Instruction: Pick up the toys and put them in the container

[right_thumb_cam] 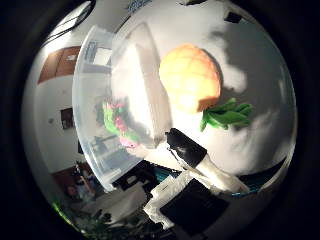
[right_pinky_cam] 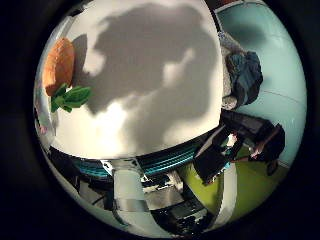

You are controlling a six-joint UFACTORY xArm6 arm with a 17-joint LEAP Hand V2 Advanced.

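An orange plush pineapple (right_thumb_cam: 191, 77) with green leaves (right_thumb_cam: 226, 115) lies on the white table (right_pinky_cam: 150, 75), right beside a clear plastic container (right_thumb_cam: 100, 110). A pink and green toy (right_thumb_cam: 117, 125) shows through the container's wall. My hand (right_thumb_cam: 200, 165) hovers over the table close to the pineapple. One black-tipped finger (right_thumb_cam: 184, 146) reaches straight toward the pineapple and the container's wall, with a small gap to both. Nothing is held in the hand. The hand's shadow falls across the table.
The table's rounded edge (right_pinky_cam: 165, 150) drops off to a teal and green floor (right_pinky_cam: 280, 90). A dark bundle (right_pinky_cam: 245, 75) and dark equipment (right_pinky_cam: 250, 140) stand on the floor beside the table.
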